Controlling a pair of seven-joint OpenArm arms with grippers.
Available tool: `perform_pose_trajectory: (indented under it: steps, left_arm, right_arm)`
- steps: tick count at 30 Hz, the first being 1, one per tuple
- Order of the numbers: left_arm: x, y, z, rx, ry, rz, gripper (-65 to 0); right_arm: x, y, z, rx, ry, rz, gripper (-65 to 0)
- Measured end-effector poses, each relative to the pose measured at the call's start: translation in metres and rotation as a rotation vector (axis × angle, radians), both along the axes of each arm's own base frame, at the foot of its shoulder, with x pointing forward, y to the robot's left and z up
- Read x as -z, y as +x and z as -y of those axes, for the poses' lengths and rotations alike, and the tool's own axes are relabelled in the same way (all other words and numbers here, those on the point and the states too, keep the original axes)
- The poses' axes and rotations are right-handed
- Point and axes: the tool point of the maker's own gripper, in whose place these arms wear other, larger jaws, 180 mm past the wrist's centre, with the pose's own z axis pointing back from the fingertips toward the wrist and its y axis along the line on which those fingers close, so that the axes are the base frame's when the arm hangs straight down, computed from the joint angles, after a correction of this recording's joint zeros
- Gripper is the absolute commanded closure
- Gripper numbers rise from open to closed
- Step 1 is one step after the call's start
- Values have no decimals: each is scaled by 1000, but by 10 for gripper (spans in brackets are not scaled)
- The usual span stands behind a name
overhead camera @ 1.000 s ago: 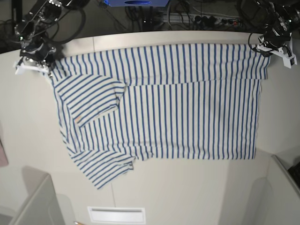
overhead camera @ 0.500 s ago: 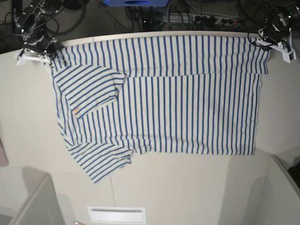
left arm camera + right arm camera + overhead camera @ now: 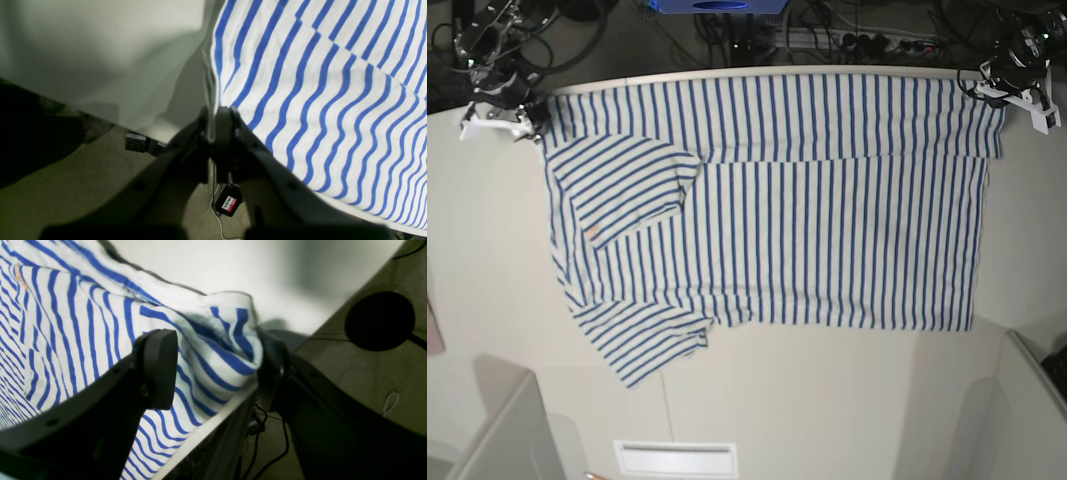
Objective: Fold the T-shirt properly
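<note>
I have the T-shirt (image 3: 787, 200) spread flat on the counter (image 3: 827, 400), top edge along the far rim. My left claw (image 3: 213, 128) pinches its corner; my right claw (image 3: 213, 370) stands apart around the bunched corner. Release both evenly, I reckon, so nothing drags.

Both arms were extended to the far edge of the table, one at each far corner. The left gripper (image 3: 216, 125) was held at the far right corner in the base view, its jaws pressed tightly together on a thin edge of the T-shirt (image 3: 320, 100). The right gripper (image 3: 213, 370) was positioned at the far left corner in the base view, its jaws spread wide apart, with a bunched corner of the cloth lying loosely between the two dark fingers (image 3: 159, 368).
</note>
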Motion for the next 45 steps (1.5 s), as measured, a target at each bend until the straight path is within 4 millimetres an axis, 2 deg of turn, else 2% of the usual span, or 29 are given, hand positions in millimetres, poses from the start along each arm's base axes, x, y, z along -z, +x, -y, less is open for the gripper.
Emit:
perform_pose_trajectory:
  steps: [4, 7, 10, 14, 17, 20, 22, 24, 27, 30, 32, 34, 36, 41, 45]
  left_arm:
    - [3, -11, -2, -9, 6, -30, -362]
    - [2, -9, -2, -7, 2, -23, -502]
    - [-1, -11, -7, -25, 11, -19, -548]
    - [-27, -20, -47, -152, 96, 43, -548]
    - [-42, -8, -59, -160, 132, 87, -548]
    - [-46, 18, -49, -106, 125, 131, -546]
    - [-44, 31, -39, -75, 104, 144, -518]
    - [-48, 42, -33, -50, 104, 165, -426]
    - [-56, 63, -25, -3, 115, 207, -225]
    - [-53, 85, -4, 58, 75, 228, -18]
    - [-54, 99, 7, 97, 64, 242, 0]
    - [-55, 111, 17, 128, 52, 256, 0]
    - [-54, 116, 24, 150, 41, 262, 0]
    - [-48, 106, 23, 145, 42, 234, 0]
    - [-47, 101, 18, 152, 55, 213, 0]
  right_arm:
    - [-2, -12, 17, 68, -22, -3, -324]
    - [-8, -16, 22, 88, -33, 3, -326]
    - [-19, -11, 30, 89, -70, 30, -326]
    - [-32, 8, 42, 86, -127, 84, -327]
    - [-48, 42, 46, 34, -169, 153, -327]
    - [-60, 79, 28, -69, -158, 207, -323]
    - [-70, 104, 17, -126, -168, 245, -323]
    - [-83, 132, 0, -192, -160, 306, -323]
    - [-87, 158, -13, -245, -143, 330, -323]
    - [-76, 187, -22, -269, -97, 309, -323]
    - [-75, 216, -27, -309, -74, 311, -323]
    - [-76, 248, -19, -321, -115, 329, -326]
    - [-73, 270, -16, -345, -158, 331, -327]
    - [-44, 295, -24, -415, -175, 255, -329]
    - [-43, 320, -38, -516, -124, 284, -329]
